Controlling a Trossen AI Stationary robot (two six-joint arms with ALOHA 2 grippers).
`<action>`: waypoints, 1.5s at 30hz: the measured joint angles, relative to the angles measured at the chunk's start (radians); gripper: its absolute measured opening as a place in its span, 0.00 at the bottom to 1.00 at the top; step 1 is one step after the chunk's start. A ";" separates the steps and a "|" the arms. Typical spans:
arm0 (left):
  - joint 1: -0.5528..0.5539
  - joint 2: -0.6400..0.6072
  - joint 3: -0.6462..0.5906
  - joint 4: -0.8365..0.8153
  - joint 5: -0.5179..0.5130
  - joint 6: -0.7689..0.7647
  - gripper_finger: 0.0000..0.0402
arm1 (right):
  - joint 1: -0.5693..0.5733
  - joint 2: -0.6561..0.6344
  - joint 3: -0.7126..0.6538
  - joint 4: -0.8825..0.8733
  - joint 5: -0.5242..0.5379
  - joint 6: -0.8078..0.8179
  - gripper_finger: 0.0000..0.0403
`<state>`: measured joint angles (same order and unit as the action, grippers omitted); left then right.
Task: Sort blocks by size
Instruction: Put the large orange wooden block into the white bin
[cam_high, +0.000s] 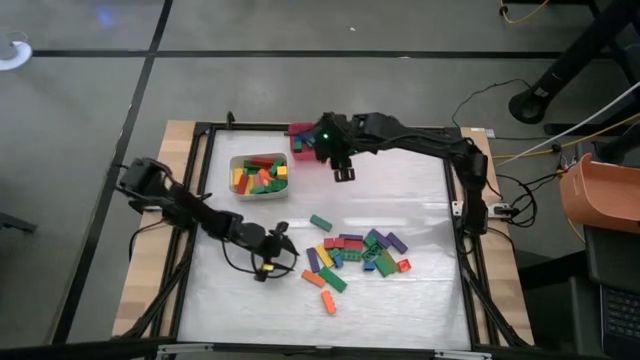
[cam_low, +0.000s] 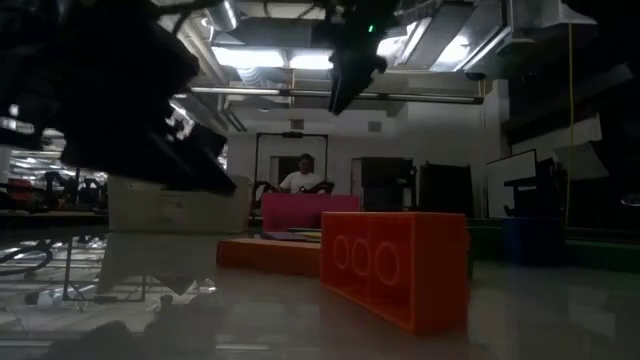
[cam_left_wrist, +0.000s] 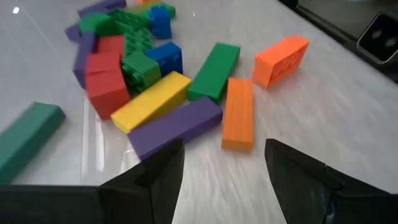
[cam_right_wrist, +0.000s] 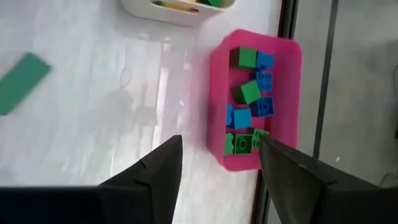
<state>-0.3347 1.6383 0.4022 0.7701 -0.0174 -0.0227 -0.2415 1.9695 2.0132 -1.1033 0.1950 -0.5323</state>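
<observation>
High view: I'm seeing the blocks (cam_high: 355, 255) lying in a loose pile, long bars pointing every which way. My left gripper (cam_high: 268, 262) is hanging open, empty, beside them. My right gripper (cam_high: 342, 172) is hovering open by the red bin (cam_right_wrist: 256, 99).

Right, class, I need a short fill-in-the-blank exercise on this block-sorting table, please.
1. The right gripper hovers by the ___ bin, which holds short green and blue blocks.
2. The long blocks already sorted lie in the ___ bin.
3. The left gripper, jaws ___, points at the loose pile.

Missing words: red; white; open
</observation>
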 joint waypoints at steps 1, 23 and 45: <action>0.000 0.023 0.009 0.008 0.001 0.000 0.52 | 0.013 -0.013 0.000 -0.004 0.012 0.000 0.52; -0.027 0.274 0.198 0.002 0.015 -0.006 0.51 | 0.224 -0.150 0.000 -0.228 0.166 0.056 0.52; -0.028 0.138 0.206 -0.155 0.055 -0.028 0.21 | 0.402 -0.164 -0.056 -0.438 0.363 0.371 0.52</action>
<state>-0.3626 1.7768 0.6082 0.6150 0.0380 -0.0510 0.1607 1.8059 1.9574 -1.5408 0.5579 -0.1612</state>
